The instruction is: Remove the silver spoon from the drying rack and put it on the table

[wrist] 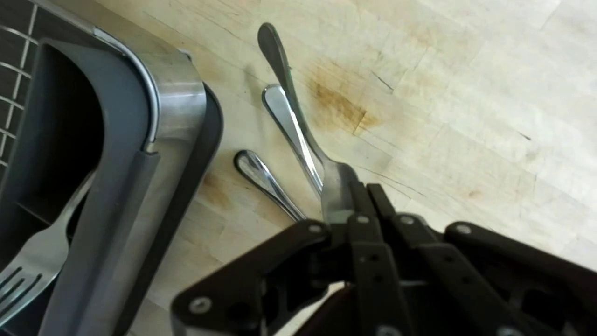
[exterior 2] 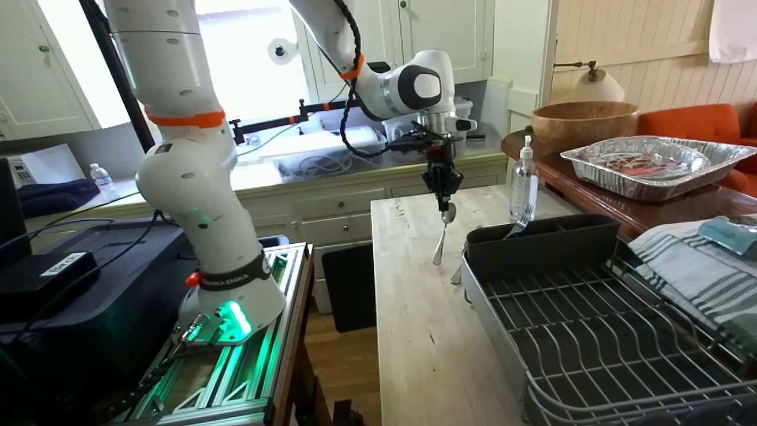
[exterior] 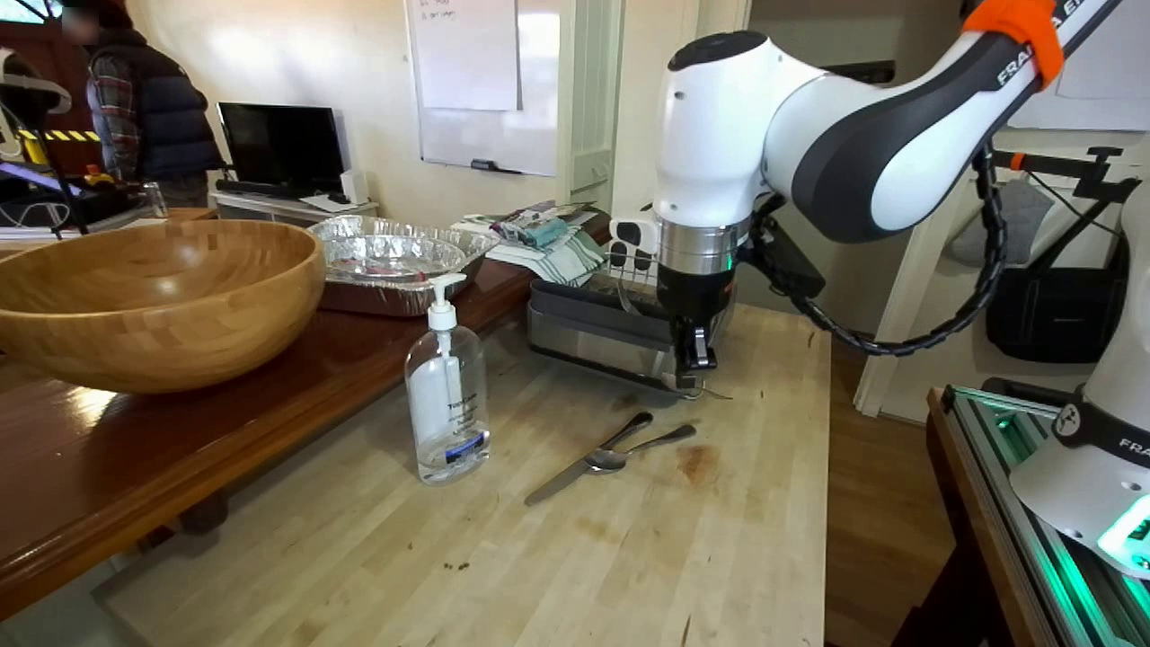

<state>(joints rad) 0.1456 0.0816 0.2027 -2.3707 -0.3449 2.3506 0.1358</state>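
My gripper (exterior: 696,359) hovers above the pale wooden table (exterior: 719,548), just off the corner of the metal drying rack (exterior 2: 491,331). It also shows in an exterior view (exterior 2: 443,204). In the wrist view its fingers (wrist: 366,189) are nearly together, on the bowl of the silver spoon (wrist: 336,189). The bowl's far edge is hidden by the fingers, and the handle points away to the upper left, apart from the table. A spoon bowl (exterior 2: 449,213) shows right at the fingertips. The rack's corner (wrist: 179,112) is at left in the wrist view.
A knife (exterior: 555,483) and a different spoon (exterior: 605,461) lie crossed on the table. A fork (wrist: 46,252) stands in the rack's dark cutlery holder. A soap bottle (exterior: 447,404) stands near the wooden counter, which bears a wooden bowl (exterior: 162,314) and foil trays (exterior 2: 656,183).
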